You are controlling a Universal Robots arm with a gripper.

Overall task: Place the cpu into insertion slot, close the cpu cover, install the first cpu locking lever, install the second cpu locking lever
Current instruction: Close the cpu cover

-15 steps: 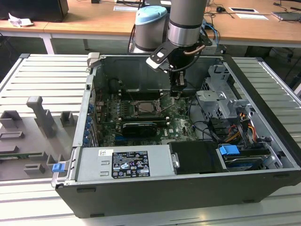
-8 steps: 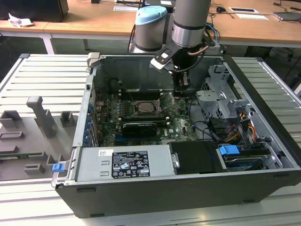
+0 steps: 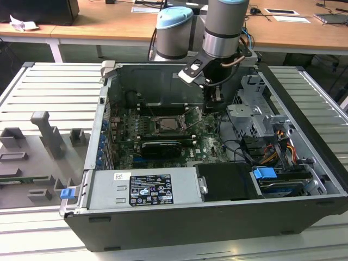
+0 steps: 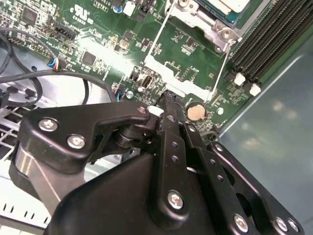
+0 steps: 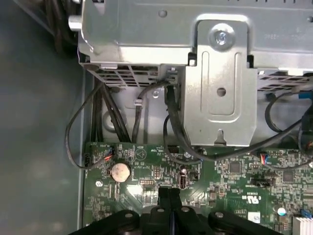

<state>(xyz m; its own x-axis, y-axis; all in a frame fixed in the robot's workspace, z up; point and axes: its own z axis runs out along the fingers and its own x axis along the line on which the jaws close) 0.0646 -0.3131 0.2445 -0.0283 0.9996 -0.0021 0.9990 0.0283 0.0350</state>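
Note:
The insertion slot (image 3: 165, 124) sits in the middle of the green board inside the open computer case. In the second wrist view the slot's silver rim (image 4: 211, 23) holds a pale silver face, the cpu (image 4: 229, 5). The cpu cover (image 4: 172, 81) is swung open from the slot toward my fingers, with thin silver rods (image 4: 157, 36) along its sides. In the exterior view it rises as a thin slanted piece (image 3: 190, 118). My gripper (image 3: 214, 104) hangs on the exterior view's right of the slot, just above the board. Its black fingers (image 4: 168, 100) (image 5: 168, 195) are pressed together with nothing between them.
A silver drive cage (image 3: 255, 117) (image 5: 220, 73) with black cables (image 5: 78, 132) stands close beside the gripper. A coin battery (image 5: 121, 171) (image 4: 196, 112) lies near the fingertips. Black memory slots (image 4: 274, 34) flank the socket. A long black card (image 3: 163, 147) and a power supply (image 3: 141, 187) lie nearer the front.

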